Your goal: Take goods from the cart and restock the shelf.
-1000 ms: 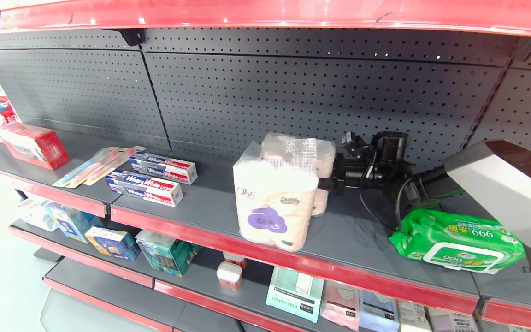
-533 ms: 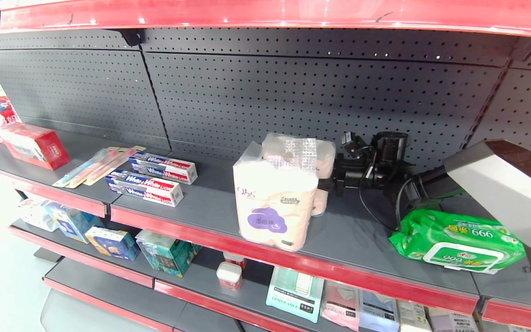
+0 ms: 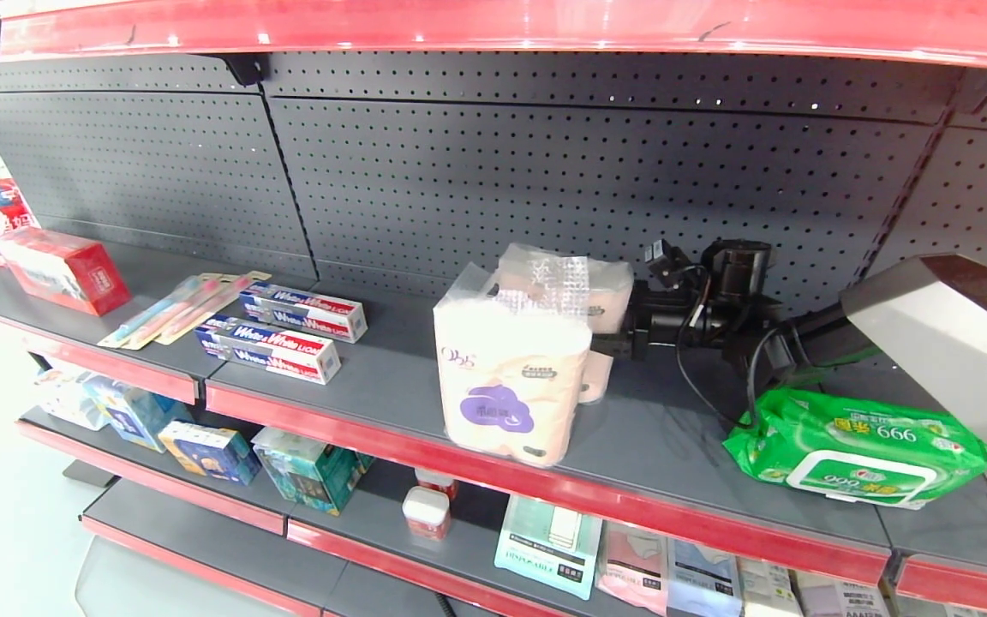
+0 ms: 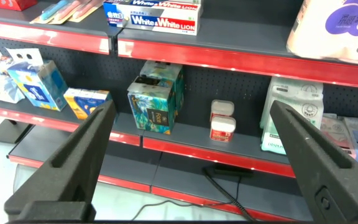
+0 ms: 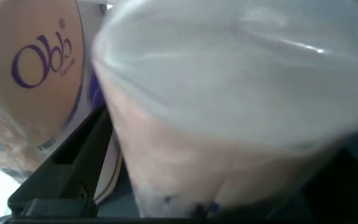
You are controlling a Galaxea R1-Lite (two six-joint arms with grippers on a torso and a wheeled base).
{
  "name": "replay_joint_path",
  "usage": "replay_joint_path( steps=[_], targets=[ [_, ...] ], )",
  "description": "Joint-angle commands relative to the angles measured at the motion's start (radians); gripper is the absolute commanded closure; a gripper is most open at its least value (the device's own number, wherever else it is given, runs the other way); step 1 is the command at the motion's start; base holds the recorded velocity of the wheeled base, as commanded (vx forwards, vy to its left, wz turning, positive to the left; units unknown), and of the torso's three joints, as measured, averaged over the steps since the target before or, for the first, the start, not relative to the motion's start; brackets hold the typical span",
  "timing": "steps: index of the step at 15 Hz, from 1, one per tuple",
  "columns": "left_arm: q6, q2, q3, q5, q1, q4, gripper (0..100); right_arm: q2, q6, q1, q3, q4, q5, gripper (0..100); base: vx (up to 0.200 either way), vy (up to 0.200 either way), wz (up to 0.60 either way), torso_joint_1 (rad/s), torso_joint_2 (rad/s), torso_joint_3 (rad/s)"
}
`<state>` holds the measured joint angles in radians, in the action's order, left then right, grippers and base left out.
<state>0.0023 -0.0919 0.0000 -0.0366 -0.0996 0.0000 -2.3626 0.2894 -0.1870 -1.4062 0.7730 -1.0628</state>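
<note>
On the shelf (image 3: 391, 377), the right hand (image 3: 618, 341) is open at the rear roll pack (image 3: 607, 296).

- Shelf (image 3: 545, 493): dark grey boards, red front strips.
- Back panel (image 3: 545, 171): dark grey, dotted with rows of small holes.
- Front roll pack (image 3: 511, 386): peach-cream with a purple emblem.
- Rear roll pack (image 3: 583, 287): clear film over pale peach rolls.
- Wipes pack (image 3: 853, 446): bright green, white label.
- Toothpaste boxes (image 3: 271, 347): white, blue and red.
- Box (image 3: 65, 270): red.
</note>
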Motion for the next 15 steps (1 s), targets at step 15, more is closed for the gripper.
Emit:
replay_joint_path(
  steps=[15],
  targets=[
    [0.001,-0.002,0.0,0.0,0.0,0.0,0,0.287,0.004,0.156,0.362,-0.004,0.033,0,0.0,0.0,0.0,0.0,0.0,0.0]
  ],
)
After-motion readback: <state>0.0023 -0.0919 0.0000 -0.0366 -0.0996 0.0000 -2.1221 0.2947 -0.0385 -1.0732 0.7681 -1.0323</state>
